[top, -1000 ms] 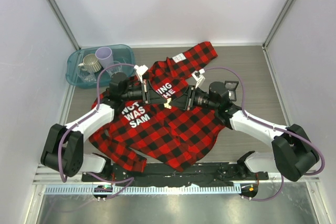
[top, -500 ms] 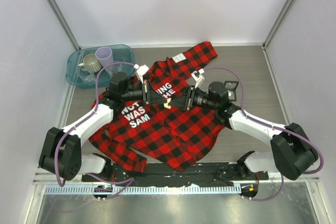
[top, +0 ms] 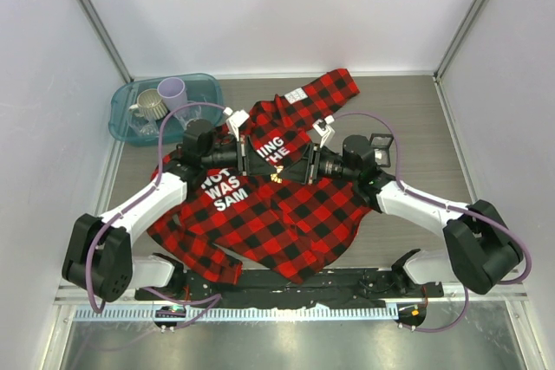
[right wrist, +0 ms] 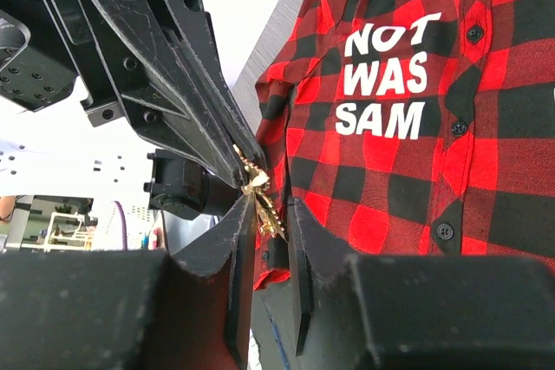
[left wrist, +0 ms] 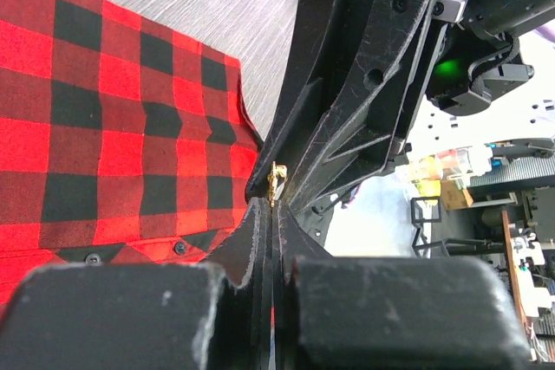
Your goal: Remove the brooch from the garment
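Bright, even light from above; shadows on the counter are soft. Wrist views: near fingers at 6 o'clock blurred, background washed out white.

"NOT WAS SAM" in white on the garment

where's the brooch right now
The brooch is mid-table in the top view, where the fingers of the left gripper and right gripper meet, over the garment.
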{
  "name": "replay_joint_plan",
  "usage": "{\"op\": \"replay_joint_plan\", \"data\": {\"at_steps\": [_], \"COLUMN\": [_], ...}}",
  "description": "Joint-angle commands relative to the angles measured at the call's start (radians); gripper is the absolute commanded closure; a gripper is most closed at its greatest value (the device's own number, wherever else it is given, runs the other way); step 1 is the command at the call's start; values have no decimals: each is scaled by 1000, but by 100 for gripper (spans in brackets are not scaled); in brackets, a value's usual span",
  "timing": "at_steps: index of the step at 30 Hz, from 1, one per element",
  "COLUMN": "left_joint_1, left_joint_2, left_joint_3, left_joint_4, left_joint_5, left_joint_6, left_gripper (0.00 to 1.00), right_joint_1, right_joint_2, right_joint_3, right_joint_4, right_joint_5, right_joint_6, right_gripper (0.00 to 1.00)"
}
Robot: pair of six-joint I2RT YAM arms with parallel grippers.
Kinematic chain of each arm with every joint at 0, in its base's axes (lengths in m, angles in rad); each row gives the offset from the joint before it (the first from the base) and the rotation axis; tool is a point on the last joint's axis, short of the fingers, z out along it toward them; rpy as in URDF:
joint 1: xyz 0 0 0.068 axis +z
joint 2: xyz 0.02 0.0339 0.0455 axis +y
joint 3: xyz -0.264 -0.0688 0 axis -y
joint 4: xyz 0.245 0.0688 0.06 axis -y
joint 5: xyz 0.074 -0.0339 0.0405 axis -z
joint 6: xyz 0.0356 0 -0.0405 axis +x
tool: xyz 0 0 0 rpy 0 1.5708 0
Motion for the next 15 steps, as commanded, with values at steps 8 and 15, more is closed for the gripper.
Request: {"op": "replay_joint_plan", "data": {"at_steps": [8, 15], "left_joint_1": [-30, -1], "left_joint_2": [-31, 18], "left_joint_3": [48, 22], "left_joint_4": [8, 126], "left_joint_5": [17, 58], "left_joint_6": [10, -106], "left_gripper": [100, 100], "right_joint_1": [8, 6], "right_joint_2": [-24, -136], "right_joint_3": [-2, -79], "right_joint_4": [56, 43], "right_joint_5": [6, 49], "right_joint_6": [-1, 10], "right_gripper": [66, 44]}}
